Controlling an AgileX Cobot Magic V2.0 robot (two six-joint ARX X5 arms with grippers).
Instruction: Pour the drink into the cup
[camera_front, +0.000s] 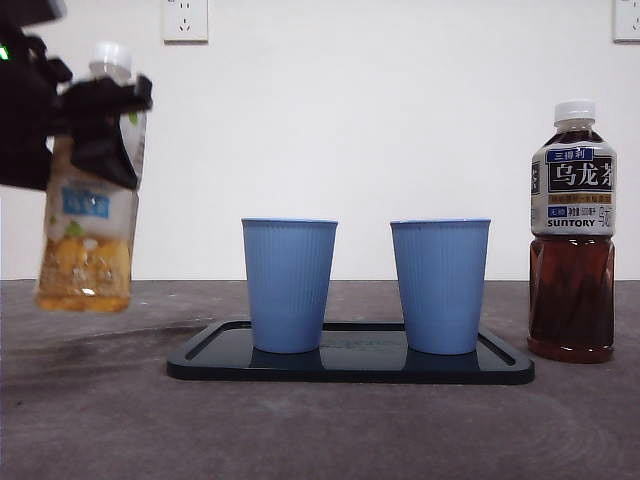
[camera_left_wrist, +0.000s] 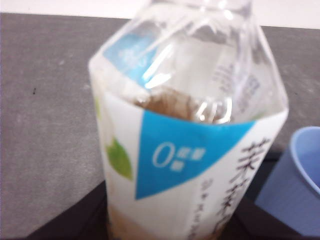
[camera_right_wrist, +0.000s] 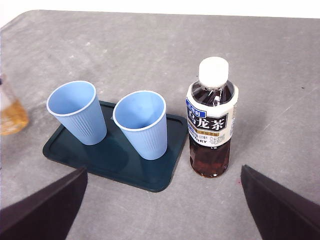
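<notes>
My left gripper (camera_front: 100, 110) is shut on the upper body of a jasmine tea bottle (camera_front: 88, 235) with pale yellow drink and a white cap. It holds the bottle nearly upright in the air, left of the tray. The bottle fills the left wrist view (camera_left_wrist: 185, 150) and hides the jaws. Two empty blue cups stand on a dark tray (camera_front: 500, 365): the left cup (camera_front: 289, 285) and the right cup (camera_front: 440, 285). My right gripper (camera_right_wrist: 163, 172) is open and empty, above the table on the near side of the tray (camera_right_wrist: 90, 155).
A capped dark oolong tea bottle (camera_front: 572, 240) stands on the table right of the tray; it also shows in the right wrist view (camera_right_wrist: 210, 120). A white wall with sockets is behind. Grey table (camera_front: 90, 420) lies around the tray.
</notes>
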